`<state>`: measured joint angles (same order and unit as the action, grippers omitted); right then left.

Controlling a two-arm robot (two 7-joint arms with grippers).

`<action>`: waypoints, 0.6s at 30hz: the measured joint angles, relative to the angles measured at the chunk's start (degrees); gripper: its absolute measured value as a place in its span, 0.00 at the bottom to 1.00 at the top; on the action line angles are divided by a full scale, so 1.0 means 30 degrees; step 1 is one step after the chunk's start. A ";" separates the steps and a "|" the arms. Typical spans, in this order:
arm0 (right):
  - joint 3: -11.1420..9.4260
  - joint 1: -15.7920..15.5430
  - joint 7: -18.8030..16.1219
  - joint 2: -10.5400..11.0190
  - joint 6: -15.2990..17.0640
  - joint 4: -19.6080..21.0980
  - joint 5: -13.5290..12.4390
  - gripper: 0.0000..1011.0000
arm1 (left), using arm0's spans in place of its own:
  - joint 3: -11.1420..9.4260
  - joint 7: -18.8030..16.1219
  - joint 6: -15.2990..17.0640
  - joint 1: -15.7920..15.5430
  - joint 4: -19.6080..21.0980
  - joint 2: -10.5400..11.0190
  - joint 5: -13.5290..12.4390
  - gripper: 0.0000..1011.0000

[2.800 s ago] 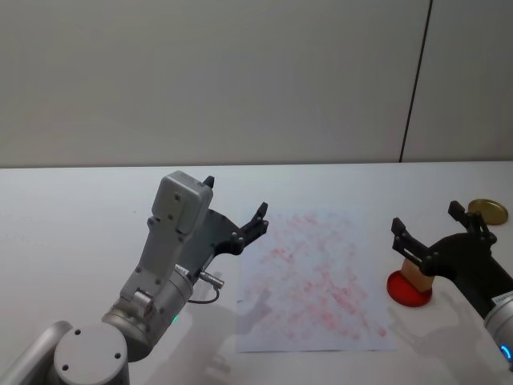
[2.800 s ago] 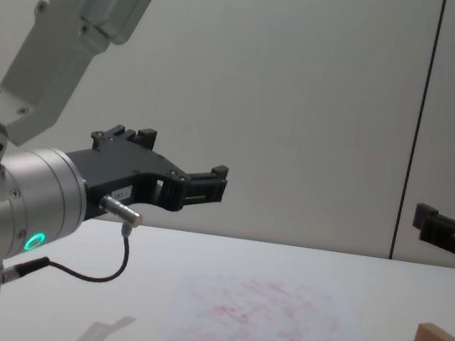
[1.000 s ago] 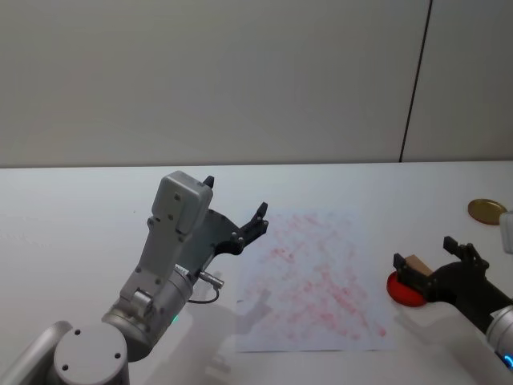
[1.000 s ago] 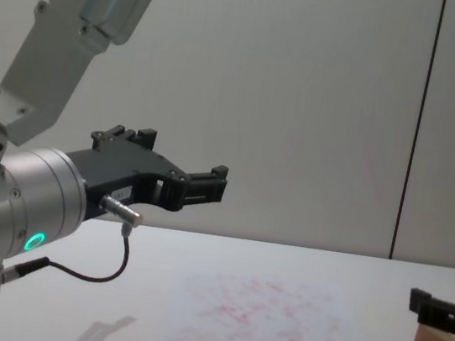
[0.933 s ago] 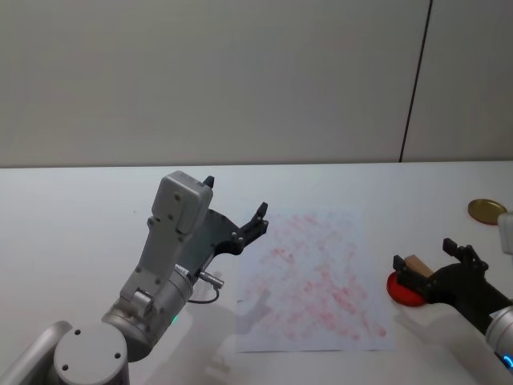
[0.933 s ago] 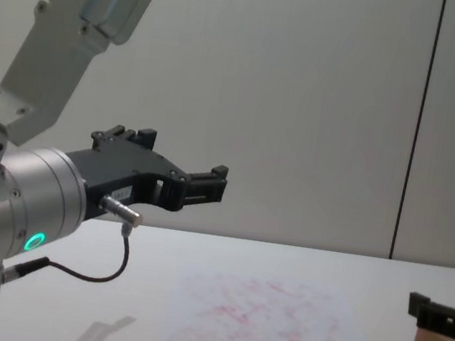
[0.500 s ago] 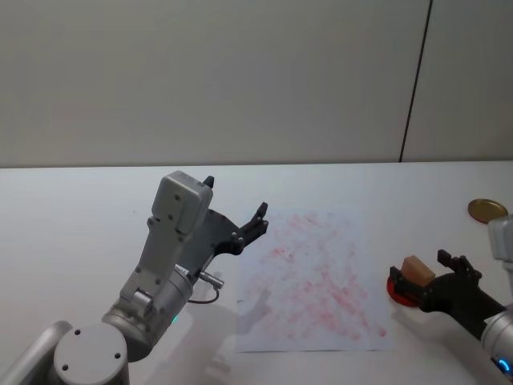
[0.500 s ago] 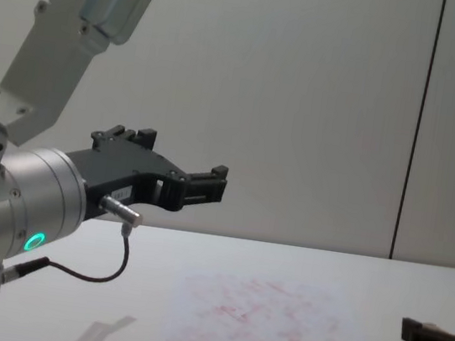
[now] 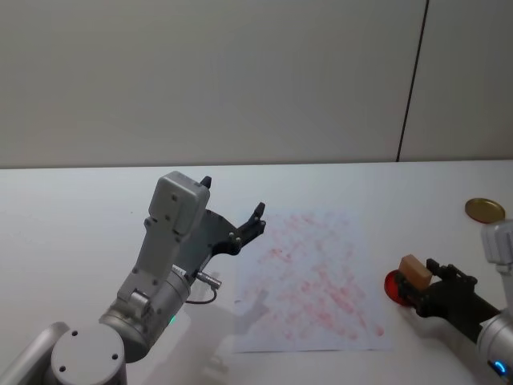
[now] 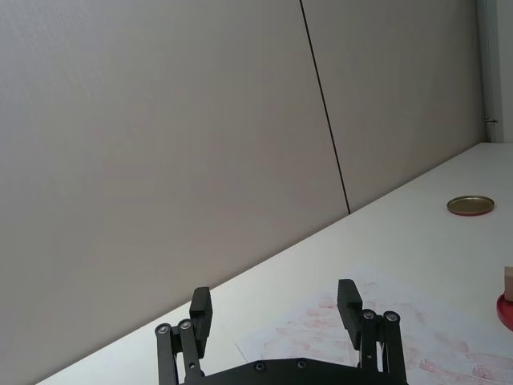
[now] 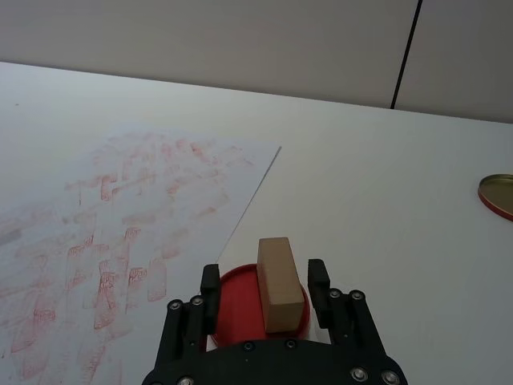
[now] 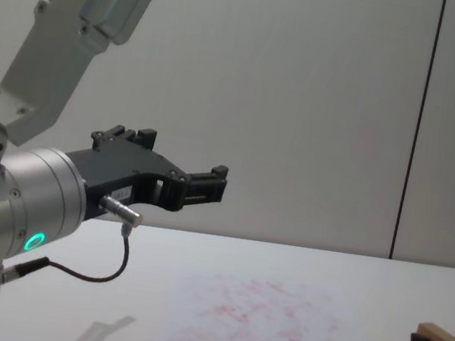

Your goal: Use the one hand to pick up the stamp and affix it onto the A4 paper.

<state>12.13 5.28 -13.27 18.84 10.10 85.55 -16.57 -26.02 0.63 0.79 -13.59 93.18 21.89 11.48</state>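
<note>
At scene left, the left black two-fingered gripper (image 9: 234, 196) hangs raised above the plain white worktop (image 9: 80, 208), jaws spread wide and empty; judged parked so it stays clear of the work. To its right, the white A4 paper smudged with faint red marks (image 9: 313, 281) lies flat, ready to take a print. Just beside the paper's right edge sits the flat round red ink pad (image 9: 392, 282), with the small light-tan wooden rectangular stamp (image 9: 415, 269) standing on it, presumably to ink its face. The right black two-fingered gripper (image 11: 264, 275) sits low at the pad, jaws open and straddling the stamp, a gap on each side; not yet pinched.
</note>
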 joint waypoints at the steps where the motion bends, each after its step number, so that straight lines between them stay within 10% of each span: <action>1: -0.0001 0.0005 -0.0002 -0.0003 -0.0018 -0.0023 0.0000 0.65 | 0.0000 -0.0001 0.0000 0.0000 0.0000 0.0000 0.0000 0.98; 18: -0.0027 -0.0011 0.0027 -0.0009 -0.0902 -0.0367 0.0218 0.21 | 0.0001 -0.0001 0.0000 0.0000 0.0000 0.0000 0.0000 0.98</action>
<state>12.05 5.25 -13.19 18.81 7.40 84.45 -15.91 -26.02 0.62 0.79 -13.59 93.18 21.89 11.48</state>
